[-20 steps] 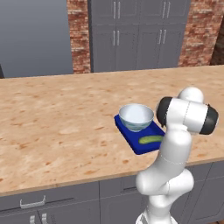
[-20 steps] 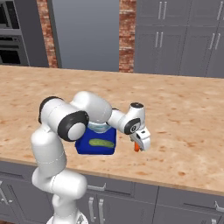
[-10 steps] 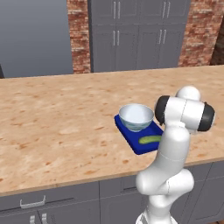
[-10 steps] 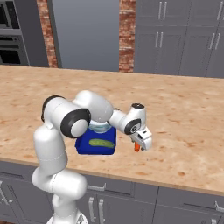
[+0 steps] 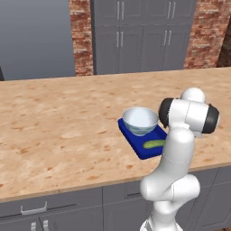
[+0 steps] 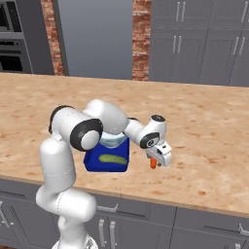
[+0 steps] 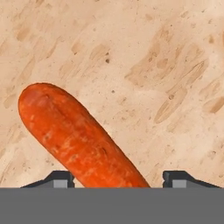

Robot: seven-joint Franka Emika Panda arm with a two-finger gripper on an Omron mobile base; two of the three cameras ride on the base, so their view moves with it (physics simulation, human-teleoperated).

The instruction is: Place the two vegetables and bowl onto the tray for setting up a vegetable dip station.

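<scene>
- With an orange carrot between open jaws, the gripper is seen just off the right of the tray, above the counter near its front edge.
- The bowl and the green vegetable are already seated on the tray.
- Risk: the carrot could be gripped near one end; tilting or slipping could be caused during transfer, and the bowl could be struck.
- Compared with the earlier frames, almost no change is noted; the arm is shifted only slightly.
</scene>
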